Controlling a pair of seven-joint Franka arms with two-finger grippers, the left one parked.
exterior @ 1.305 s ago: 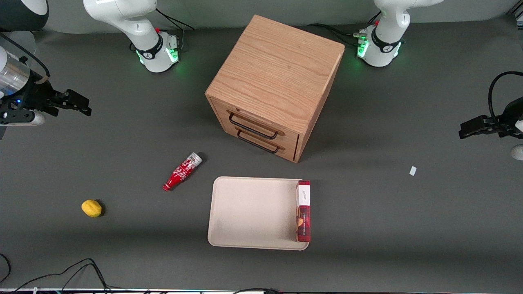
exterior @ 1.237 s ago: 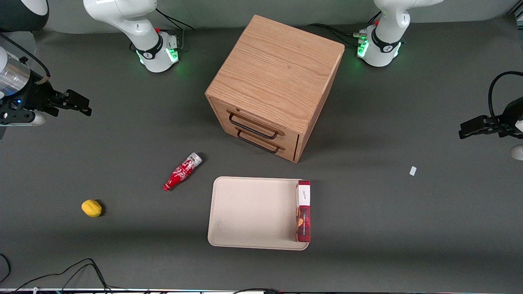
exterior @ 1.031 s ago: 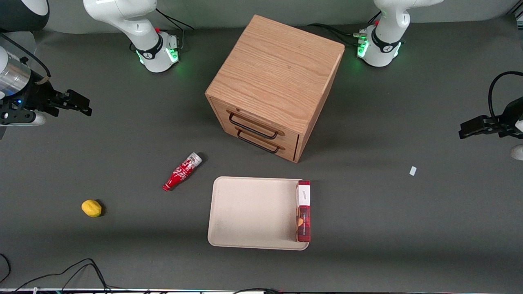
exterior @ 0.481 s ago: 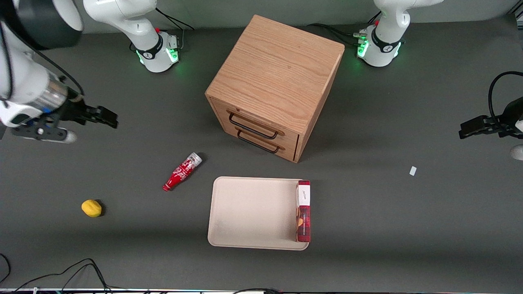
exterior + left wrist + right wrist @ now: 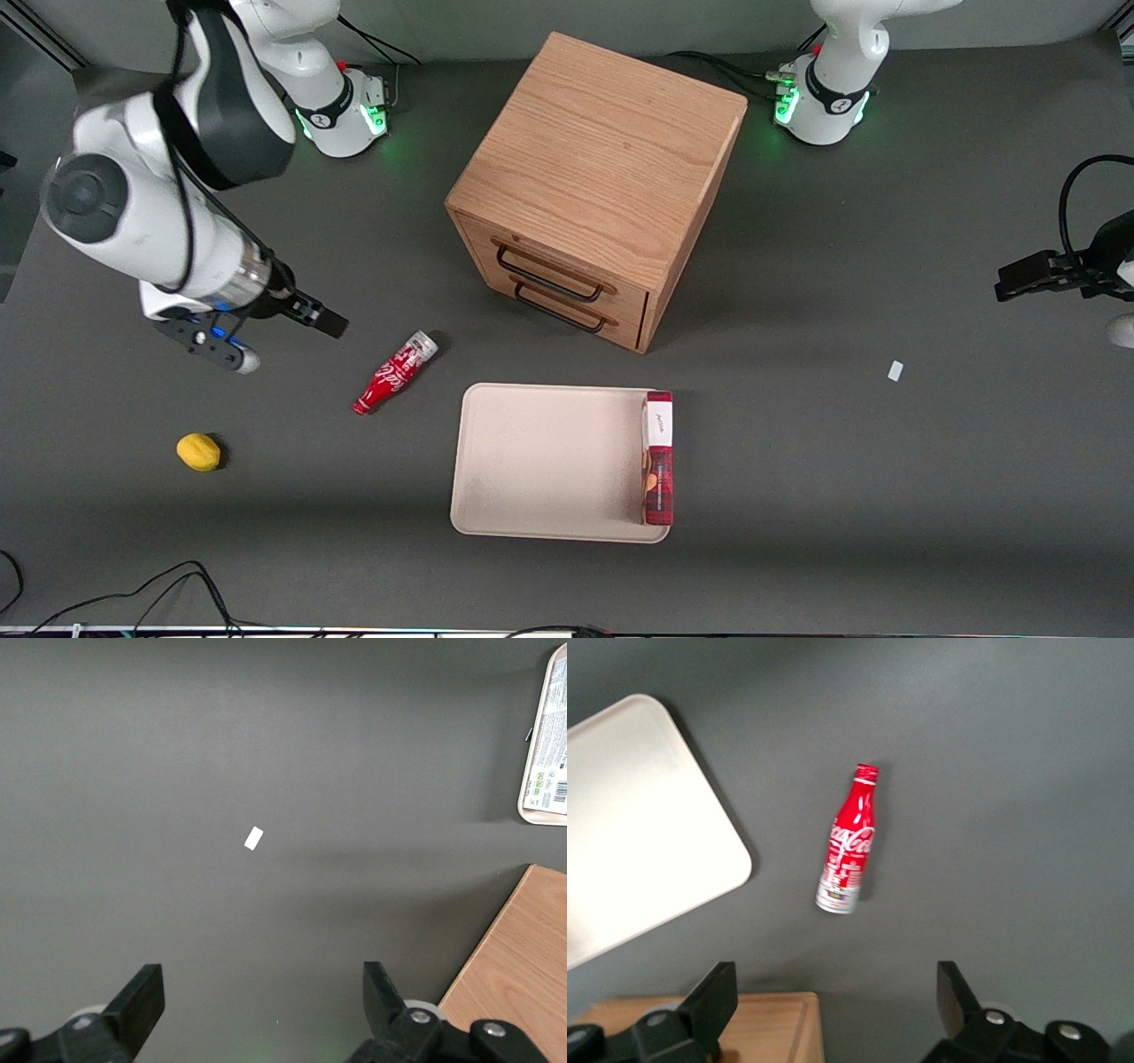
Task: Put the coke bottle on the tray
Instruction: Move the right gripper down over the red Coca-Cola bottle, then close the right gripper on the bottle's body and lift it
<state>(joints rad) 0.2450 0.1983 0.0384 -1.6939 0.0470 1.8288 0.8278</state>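
Observation:
The coke bottle (image 5: 395, 372) lies on its side on the dark table, silver end pointing toward the cabinet. It lies beside the beige tray (image 5: 540, 461), toward the working arm's end. My right gripper (image 5: 321, 321) hovers above the table, open and empty, a short way from the bottle's silver end and a little farther from the front camera. In the right wrist view the bottle (image 5: 848, 842) lies ahead of the gripper (image 5: 837, 988), with the tray's corner (image 5: 638, 815) beside it.
An oak two-drawer cabinet (image 5: 594, 186) stands farther from the front camera than the tray. A long red box (image 5: 657, 456) lies on the tray's edge toward the parked arm. A yellow lemon (image 5: 198, 451) and a white scrap (image 5: 896, 370) lie on the table.
My right arm has swung in from the table's end toward the bottle and nearer the front camera. The bottle, tray and box have not moved.

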